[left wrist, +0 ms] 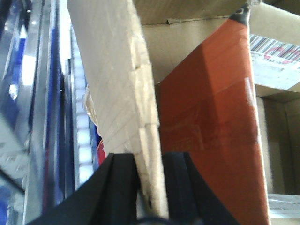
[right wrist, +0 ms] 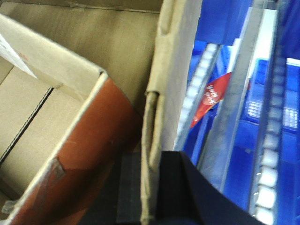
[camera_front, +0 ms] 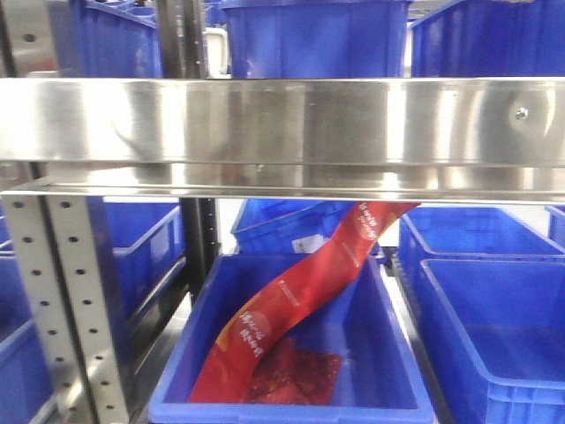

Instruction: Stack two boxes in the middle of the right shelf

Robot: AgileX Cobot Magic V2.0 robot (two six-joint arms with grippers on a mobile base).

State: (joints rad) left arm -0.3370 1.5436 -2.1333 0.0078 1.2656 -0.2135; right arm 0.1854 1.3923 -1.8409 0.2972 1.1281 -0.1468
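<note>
Left gripper (left wrist: 149, 161) and right gripper (right wrist: 151, 161) — each pinching a box (left wrist: 112, 70) wall.

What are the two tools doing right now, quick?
Left tool: closed on a wall of the cardboard box.
Right tool: closed on a cardboard box wall too.

the box (left wrist: 117, 70) is matt corrugated cardboard, the shelf (camera_front: 282, 119) mirror-shiny steel.

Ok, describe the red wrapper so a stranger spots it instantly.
Find the broad shiny steel shelf rail across the front view. Below sits a blue bin, and a long red printed wrapper slants down into it. It is the one red band among blue bins.
</note>
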